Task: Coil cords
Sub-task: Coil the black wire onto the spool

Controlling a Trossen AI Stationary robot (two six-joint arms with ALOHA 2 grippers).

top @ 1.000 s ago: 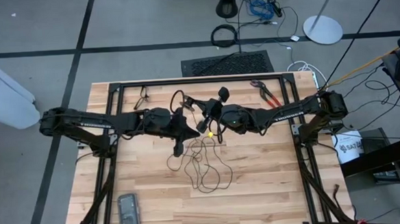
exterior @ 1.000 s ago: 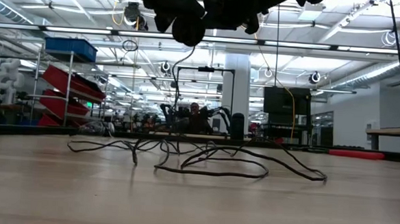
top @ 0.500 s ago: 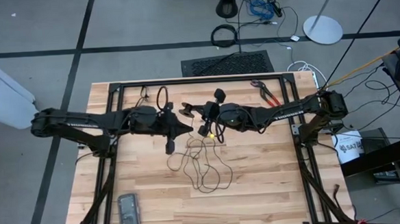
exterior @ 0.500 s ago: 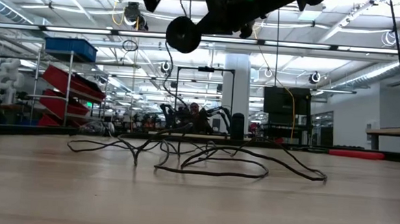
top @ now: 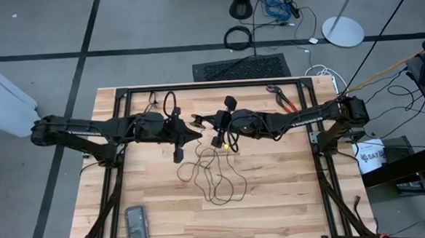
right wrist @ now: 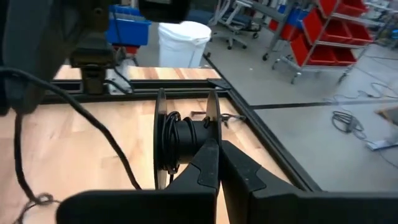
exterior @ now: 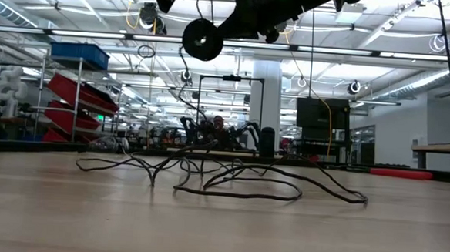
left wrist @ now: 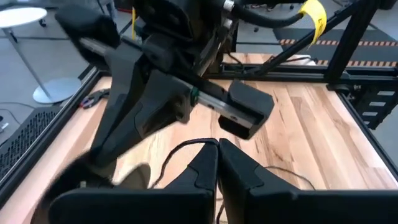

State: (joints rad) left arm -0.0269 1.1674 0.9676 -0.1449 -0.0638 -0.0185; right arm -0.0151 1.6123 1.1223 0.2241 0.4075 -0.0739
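The thin black cord (top: pixel 217 178) lies in loose loops on the wooden table (top: pixel 289 188), near its middle. One strand (exterior: pixel 190 93) rises from the loops to my left gripper (left wrist: pixel 217 148), which is shut on it above the table's middle (top: pixel 197 132). My right gripper (right wrist: pixel 216 149) is shut and faces the left one tip to tip (top: pixel 200 122). A spool (right wrist: pixel 183 137) wound with black cord shows just beyond the right fingertips. My left gripper pinches the cord (left wrist: pixel 198 143) between its two fingertips. The fingers slant down from the table's left side. The cord arcs out of the tips and hangs slack down to the loops on the table. My right gripper's fingertips overlap the spool in its wrist view; I cannot tell whether they touch it.
Red-handled pliers (top: pixel 283 101) lie at the far right of the table. A flat dark device (top: pixel 136 225) lies at the near left corner. A black frame (top: pixel 211 86) runs round the table's edges. Bare wood shows on the near half, right of the loops.
My left gripper has drawn back toward the table's left edge and risen a little, still shut, taking the raised strand with it. The loops on the table have stayed where they were. My right gripper has moved a little down and toward the near side and turned slightly at the wrist.
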